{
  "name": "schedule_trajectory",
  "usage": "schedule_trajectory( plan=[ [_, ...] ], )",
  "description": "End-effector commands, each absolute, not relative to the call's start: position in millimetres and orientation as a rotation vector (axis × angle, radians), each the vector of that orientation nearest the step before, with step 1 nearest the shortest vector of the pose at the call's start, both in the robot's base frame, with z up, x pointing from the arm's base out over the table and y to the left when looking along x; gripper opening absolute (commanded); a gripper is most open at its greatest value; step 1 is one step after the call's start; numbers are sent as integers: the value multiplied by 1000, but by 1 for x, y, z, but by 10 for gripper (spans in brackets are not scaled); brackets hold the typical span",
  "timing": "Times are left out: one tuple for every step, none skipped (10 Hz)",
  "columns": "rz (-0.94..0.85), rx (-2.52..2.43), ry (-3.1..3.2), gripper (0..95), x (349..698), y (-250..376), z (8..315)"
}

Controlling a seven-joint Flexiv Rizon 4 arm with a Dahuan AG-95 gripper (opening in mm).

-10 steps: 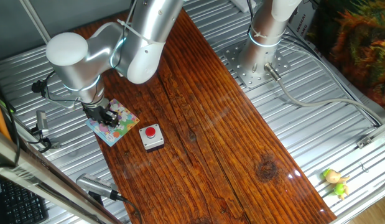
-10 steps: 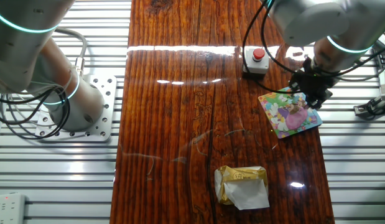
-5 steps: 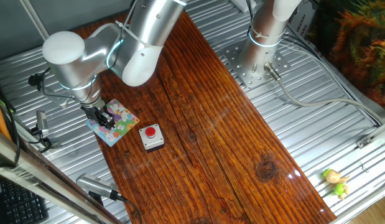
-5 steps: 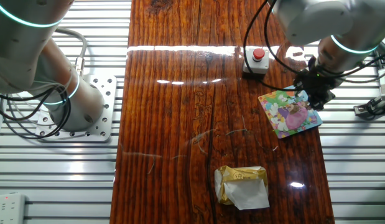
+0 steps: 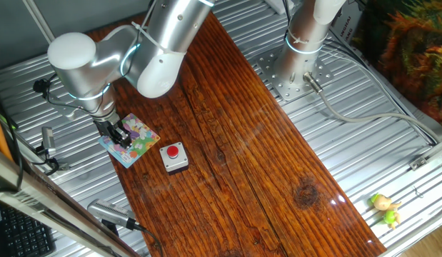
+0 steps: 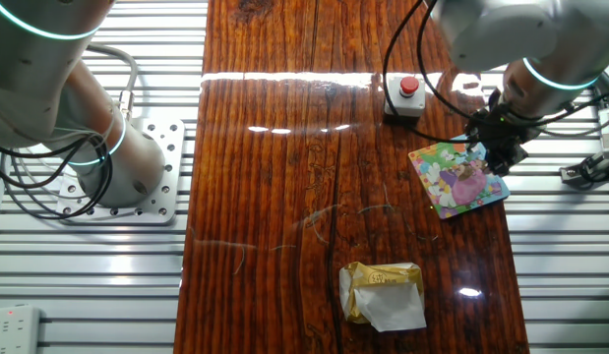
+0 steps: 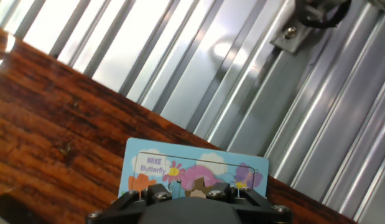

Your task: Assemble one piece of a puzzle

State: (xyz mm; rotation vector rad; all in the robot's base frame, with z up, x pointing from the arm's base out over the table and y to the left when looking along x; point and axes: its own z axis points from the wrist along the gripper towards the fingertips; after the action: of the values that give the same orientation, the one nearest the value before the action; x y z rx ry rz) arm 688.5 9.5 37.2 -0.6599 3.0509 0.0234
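- Claw (image 5: 121, 134): we log it low over the puzzle (image 5: 131, 140), at the board's 9 o'clock portion in one fixed view; in the other fixed view the claw (image 6: 499, 157) sits at the puzzle's (image 6: 458, 179) 1 o'clock corner; whether the fingers are apart or together we cannot tell, as the hand view shows only the dark hand body along its bottom edge
- Puzzle: we record a small square pastel board, light-blue edged, lying flat on the surface (image 5: 235, 143) near its edge; in the hand view the puzzle (image 7: 180, 168) shows a blue band with the word "Butterfly" and cartoon shapes in pink, orange and purple
- Piece: we cannot make it out in any view; the area under the claw is hidden by the hand
- Grey box with red button (image 5: 173, 157): we place it just beside the puzzle, at its 4 o'clock in one fixed view, not touching; in the other fixed view the box (image 6: 405, 95) lies at the puzzle's 11 o'clock
- Crumpled yellow-and-white wrapper (image 6: 383, 293): well apart from the puzzle, at its 7 o'clock
- Small yellow-green toy (image 5: 385, 208): on the ribbed metal at 4 o'clock, far from everything else
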Motion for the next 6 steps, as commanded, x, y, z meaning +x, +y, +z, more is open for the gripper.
schedule_trajectory(
  plan=[
    [34, -665, 3055, 0, 687, 11, 36],
    [35, -670, 3055, 0, 686, 11, 35],
    [36, -673, 3062, 0, 681, 13, 33],
    [32, -672, 3066, 0, 678, 14, 32],
    [31, -675, 3071, 0, 676, 14, 31],
    [32, -676, 3074, 0, 676, 14, 31]
  ],
)
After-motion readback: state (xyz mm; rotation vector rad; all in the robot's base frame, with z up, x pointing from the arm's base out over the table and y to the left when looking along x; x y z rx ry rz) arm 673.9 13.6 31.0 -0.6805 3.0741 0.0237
